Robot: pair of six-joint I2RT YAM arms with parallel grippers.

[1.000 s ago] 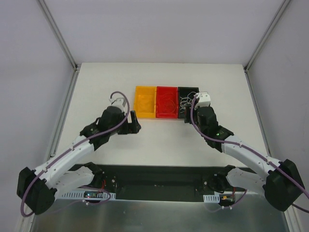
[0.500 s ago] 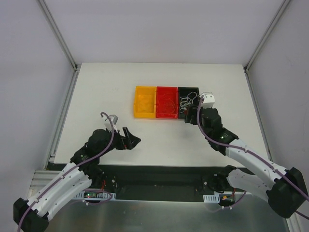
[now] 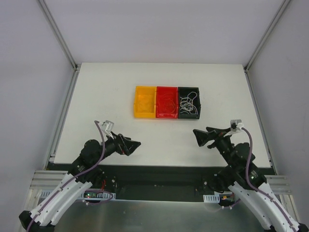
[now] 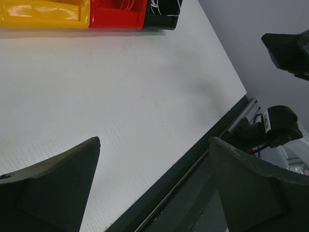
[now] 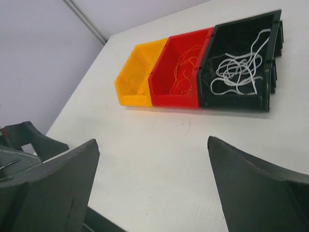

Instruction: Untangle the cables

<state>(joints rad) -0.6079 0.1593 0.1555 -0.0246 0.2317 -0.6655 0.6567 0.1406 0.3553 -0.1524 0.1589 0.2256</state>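
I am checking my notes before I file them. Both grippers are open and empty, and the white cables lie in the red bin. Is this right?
Only the bin is wrong. The white cables lie in the black bin, as the right wrist view shows. The left gripper and the right gripper are open and empty, as you wrote.
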